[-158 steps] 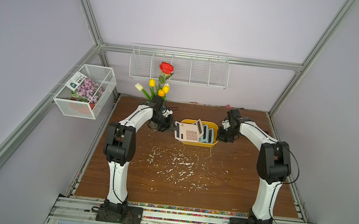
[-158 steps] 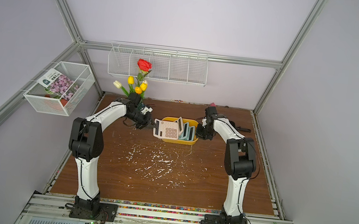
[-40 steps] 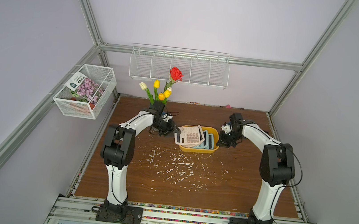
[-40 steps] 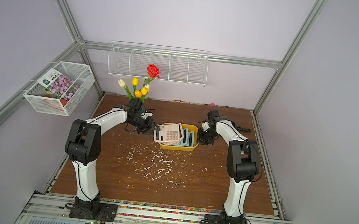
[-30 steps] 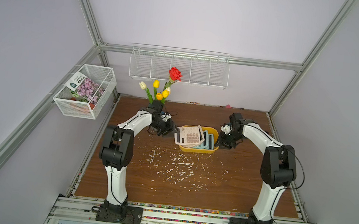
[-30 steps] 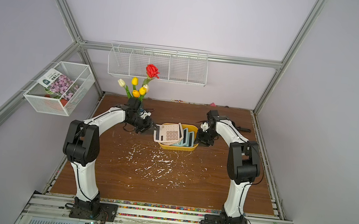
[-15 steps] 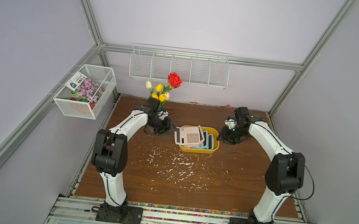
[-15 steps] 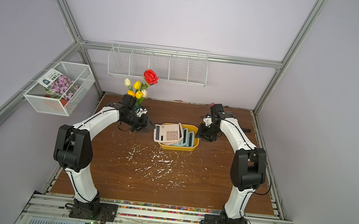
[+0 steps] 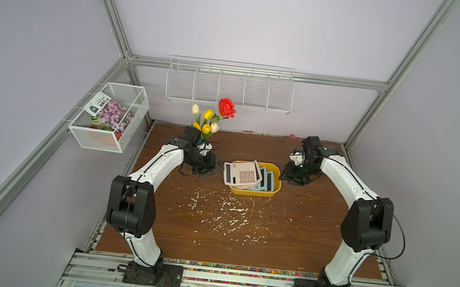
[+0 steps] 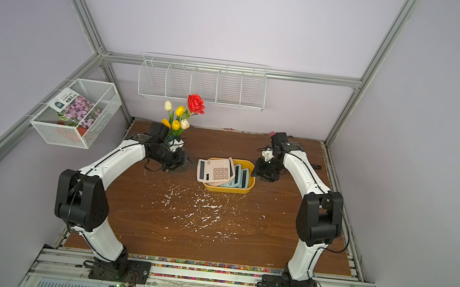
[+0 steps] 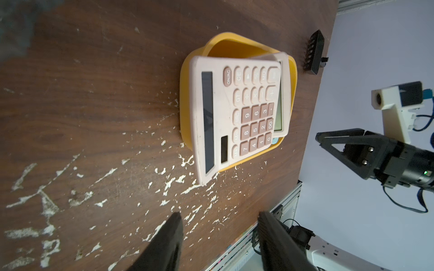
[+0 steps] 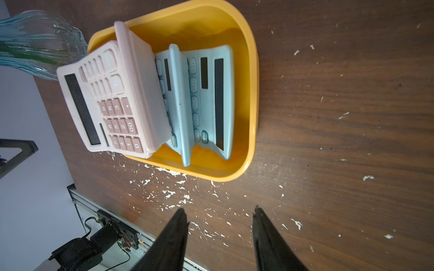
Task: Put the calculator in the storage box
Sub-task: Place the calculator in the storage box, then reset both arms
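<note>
Left gripper point(image 11: 219, 214) empty, calculator point(image 11: 234, 112) apart from it, atop storage box point(image 11: 225, 48)

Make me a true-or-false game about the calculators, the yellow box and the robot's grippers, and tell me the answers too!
1. The top pink calculator lies flat on the bottom of the storage box. False: it rests on other calculators and sticks out over the rim.
2. Two blue calculators are inside the storage box. True.
3. The left gripper is holding the top pink calculator. False: it is open, empty and apart from it.
4. The right gripper is open with nothing between its fingers. True.
</note>
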